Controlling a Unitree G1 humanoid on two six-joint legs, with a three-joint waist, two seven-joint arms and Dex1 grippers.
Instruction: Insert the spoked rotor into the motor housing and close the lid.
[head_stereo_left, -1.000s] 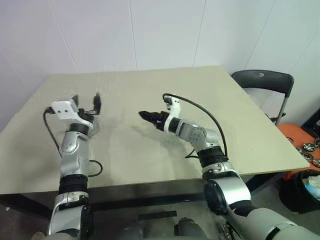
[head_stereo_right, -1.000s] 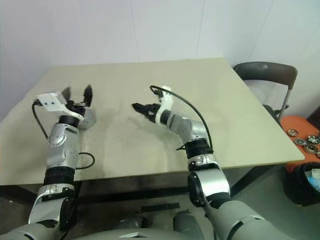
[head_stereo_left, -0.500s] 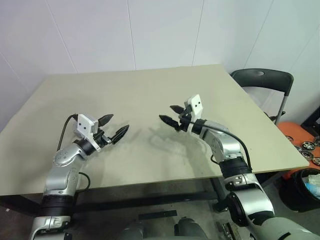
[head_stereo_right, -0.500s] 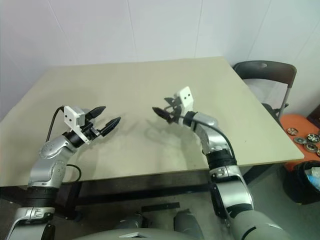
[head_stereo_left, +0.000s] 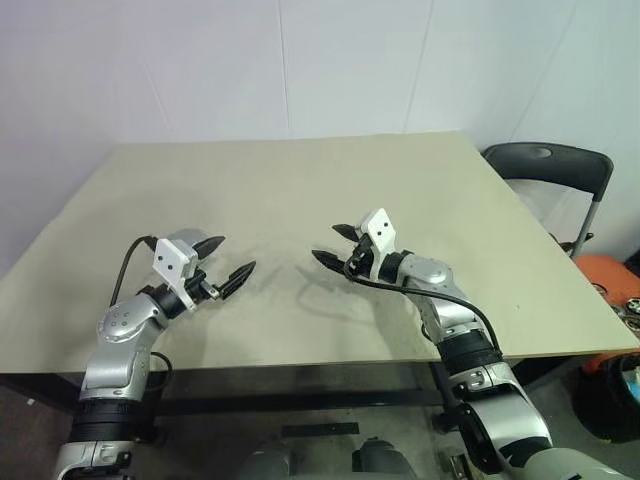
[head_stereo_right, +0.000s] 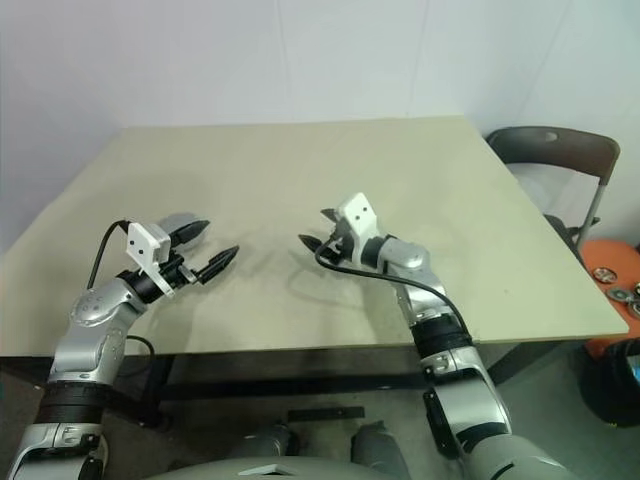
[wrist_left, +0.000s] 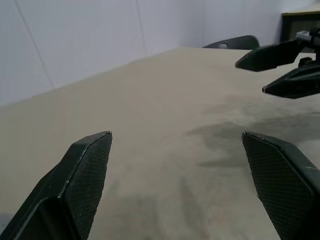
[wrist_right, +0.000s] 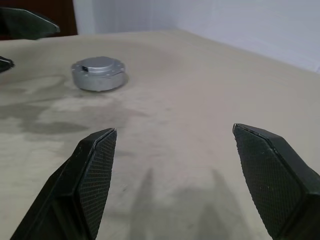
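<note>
**Over the beige table: both grippers empty, housing beside the left one**

Across the middle of the scene spreads a beige table (head_stereo_left: 300, 180) set against a pale wall. Its surface is plain apart from faint smudges and the arms' shadows. Past its far right corner stands a dark folding chair (head_stereo_left: 550, 165), and below that, by the floor, there is something orange (head_stereo_left: 605, 270).

The two arms reach in from the near edge and point toward each other, roughly level above the tabletop. The left gripper (head_stereo_left: 235, 255) hangs over the left part of the table, its two black fingers spread wide with nothing between them. The right gripper (head_stereo_left: 325, 243) hangs near the table's middle, its fingers likewise parted and empty. The two sets of tips are near but well apart. Each wrist view catches the other gripper's tips at its edge.

The motor housing (wrist_right: 97, 74) is a squat, round, silver-grey puck with a plain grey top face. It sits flat on the table just beside the left gripper, partly hidden behind that gripper's white camera mount in the head views. Neither gripper touches it.
</note>
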